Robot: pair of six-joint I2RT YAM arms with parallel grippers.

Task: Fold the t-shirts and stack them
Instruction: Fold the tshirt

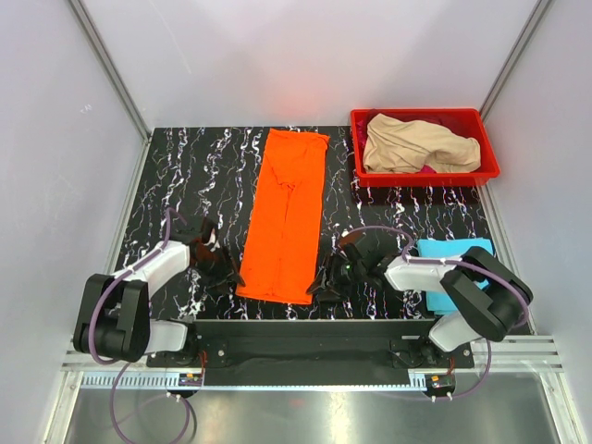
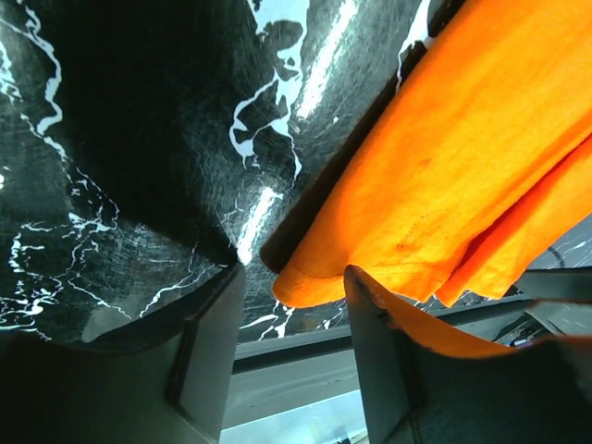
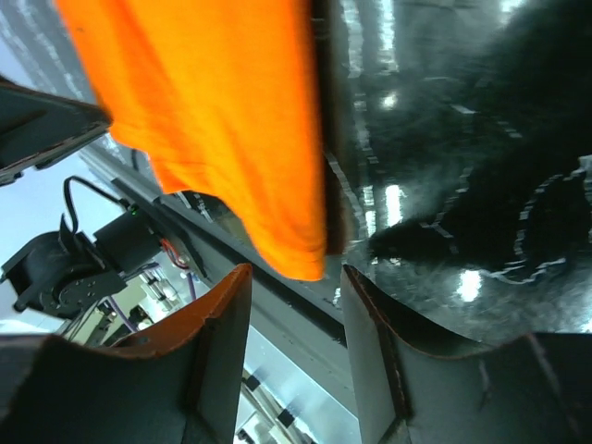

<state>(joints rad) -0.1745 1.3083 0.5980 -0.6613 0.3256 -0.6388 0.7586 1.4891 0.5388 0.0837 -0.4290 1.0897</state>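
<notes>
The bright orange t-shirt (image 1: 287, 215) lies as a long folded strip down the middle of the black marbled table. My left gripper (image 1: 225, 274) is open at its near left corner, which sits just ahead of the open jaws in the left wrist view (image 2: 314, 282). My right gripper (image 1: 321, 286) is open at its near right corner (image 3: 301, 264). A folded light blue t-shirt (image 1: 450, 268) lies under the right arm. A beige t-shirt (image 1: 416, 146) sits crumpled in the red bin, with a bit of magenta cloth (image 1: 428, 170) under it.
The red plastic bin (image 1: 370, 175) stands at the back right. The table's near edge and the metal rail (image 1: 305, 328) run just to the near side of both grippers. Grey walls enclose the table on three sides.
</notes>
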